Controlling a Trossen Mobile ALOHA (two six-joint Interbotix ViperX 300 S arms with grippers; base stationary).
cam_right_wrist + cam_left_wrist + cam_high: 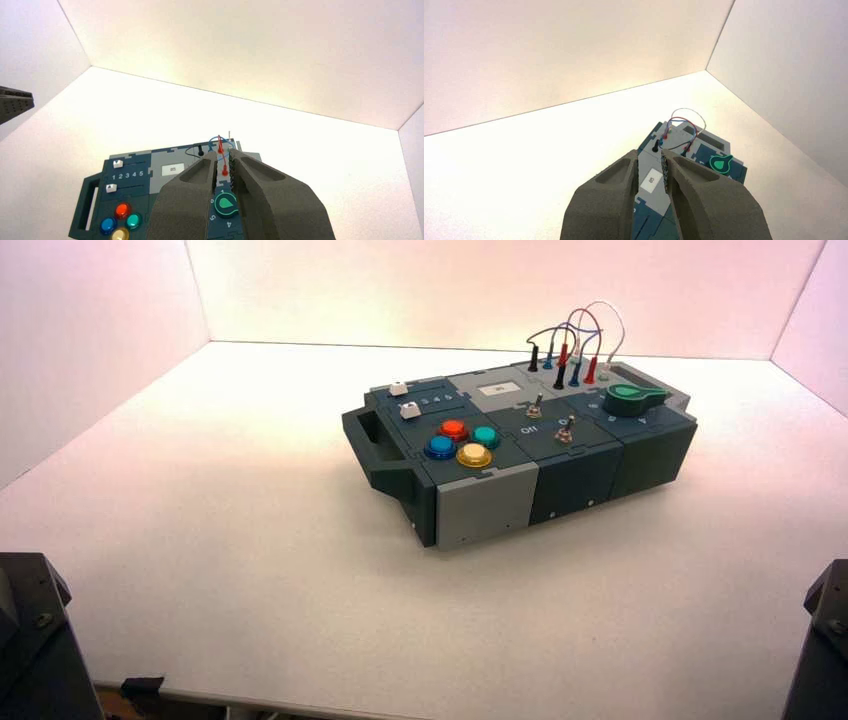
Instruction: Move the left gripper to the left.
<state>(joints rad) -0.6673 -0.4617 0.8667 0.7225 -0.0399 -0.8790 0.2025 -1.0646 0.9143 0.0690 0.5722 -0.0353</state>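
The dark blue and grey box (485, 505) stands turned on the white table, right of centre. My left gripper (649, 154) hangs high over the near left of the table, nearly shut and empty, and its view looks down at the box's grey display panel (652, 179) and wires (684, 125). One left fingertip (15, 104) shows at the edge of the right wrist view. My right gripper (223, 154) is all but shut and empty, held high, with the green knob (225, 203) seen between its fingers. Only the arm bases show in the high view, left (30, 640) and right (825, 640).
The box top bears red (453, 428), teal (486, 436), blue (439, 447) and yellow (474, 454) buttons, two white sliders (408, 410), two toggle switches (535, 408), a green knob (632, 398) and looped wires (575, 340). White walls close the table on three sides.
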